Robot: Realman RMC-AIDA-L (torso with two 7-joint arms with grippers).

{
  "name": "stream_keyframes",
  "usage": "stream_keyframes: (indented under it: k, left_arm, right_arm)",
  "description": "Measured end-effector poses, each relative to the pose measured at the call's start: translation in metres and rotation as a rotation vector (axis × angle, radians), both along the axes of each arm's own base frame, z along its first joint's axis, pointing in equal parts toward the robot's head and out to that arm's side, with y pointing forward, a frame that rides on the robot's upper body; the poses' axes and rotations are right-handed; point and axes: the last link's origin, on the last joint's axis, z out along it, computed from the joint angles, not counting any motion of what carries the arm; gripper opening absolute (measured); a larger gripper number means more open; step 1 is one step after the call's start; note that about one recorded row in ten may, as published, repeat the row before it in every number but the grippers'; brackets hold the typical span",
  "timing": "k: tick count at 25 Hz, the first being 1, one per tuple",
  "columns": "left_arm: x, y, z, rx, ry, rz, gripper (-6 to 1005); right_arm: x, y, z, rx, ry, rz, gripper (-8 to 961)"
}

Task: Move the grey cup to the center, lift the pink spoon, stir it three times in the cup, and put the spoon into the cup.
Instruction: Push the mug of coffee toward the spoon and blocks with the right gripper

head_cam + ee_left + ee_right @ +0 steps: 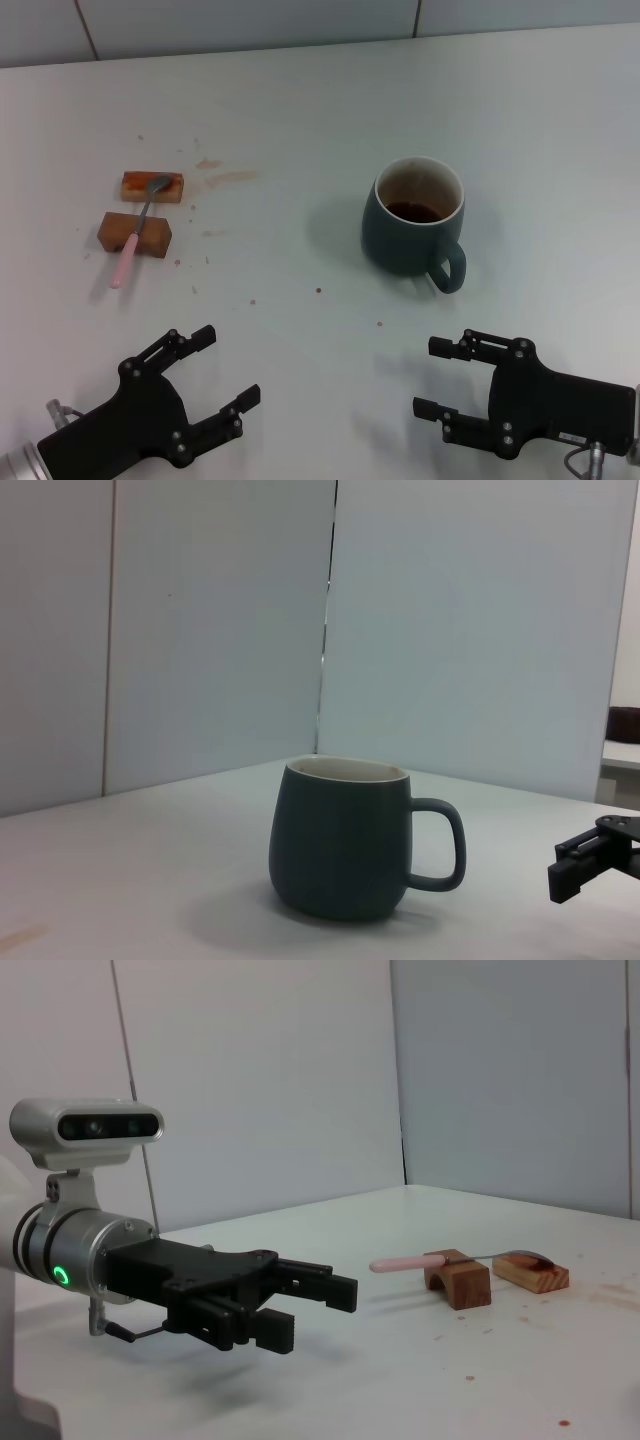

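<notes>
The grey cup stands right of the table's middle, holding dark liquid, its handle turned toward the front right. The left wrist view also shows the cup, upright. The pink spoon lies at the left across two brown blocks, bowl on the far block and pink handle pointing toward me; the spoon shows in the right wrist view too. My left gripper hovers open near the front left edge, apart from the spoon. My right gripper is open at the front right, just short of the cup's handle.
Two brown blocks carry the spoon. Brownish stains and specks mark the table between the blocks and the cup. A wall borders the far edge. The left gripper shows in the right wrist view.
</notes>
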Motion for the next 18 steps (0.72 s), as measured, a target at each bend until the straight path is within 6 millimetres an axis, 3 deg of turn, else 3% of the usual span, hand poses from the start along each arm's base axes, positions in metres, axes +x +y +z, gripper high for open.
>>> stream_keyframes:
  k: [18]
  left_arm:
    - [0.0006, -0.0003, 0.0001, -0.001, -0.003, -0.003, 829]
  right_arm:
    - [-0.0001, -0.0006, -0.0002, -0.001, 0.003, -0.001, 672]
